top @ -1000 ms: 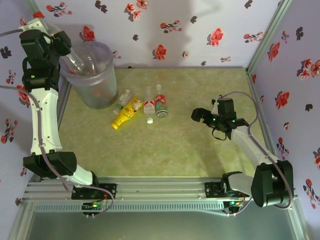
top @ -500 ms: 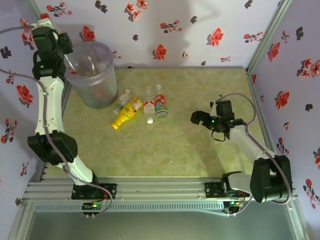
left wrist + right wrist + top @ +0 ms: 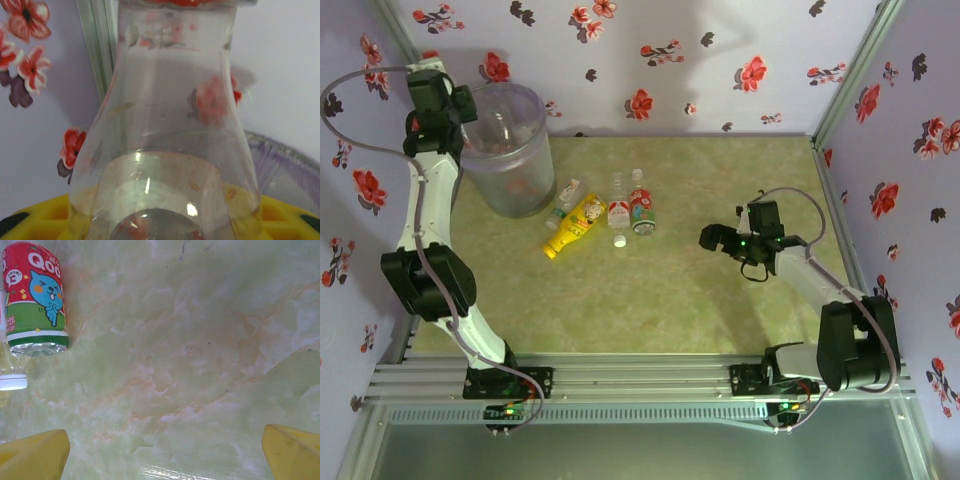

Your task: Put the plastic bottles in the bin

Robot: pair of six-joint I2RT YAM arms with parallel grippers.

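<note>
At 10 o'clock, far-left corner: the bin (image 3: pixel 515 190) is stood upright on the tabletop (image 3: pixel 700 300), close to the floral wall. Clear bottle shapes and a red patch are seen through its side.
Left gripper (image 3: pixel 430 78): raised just beside the bin rim, on the bin's 9 o'clock side. It is clamped on the held bottle (image 3: pixel 170 125), with the yellow fingers (image 3: pixel 40 215) pressed to either side of the body.
Held bottle: clear, with the red cap pointed away from the wrist toward the wall. In the wrist view the bin rim is seen behind it at 4 o'clock.
Loose group: four bottles are laid flat at 4 o'clock of the bin, near it.
Yellow bottle (image 3: pixel 576 224): lying with its cap toward 7 o'clock.
Small bottle (image 3: pixel 564 200): lying between the bin and the yellow bottle, just beside the latter.
White-cap bottle (image 3: pixel 618 212): clear, at 3 o'clock of the yellow bottle, with its cap toward 6 o'clock.
Qoo bottle (image 3: pixel 641 212): red-and-green label, lying side by side with the white-cap bottle.
Right gripper (image 3: pixel 712 237): held over bare tabletop at 3 o'clock of the group, apart from it. The jaws are spread wide with nothing between them.
</note>
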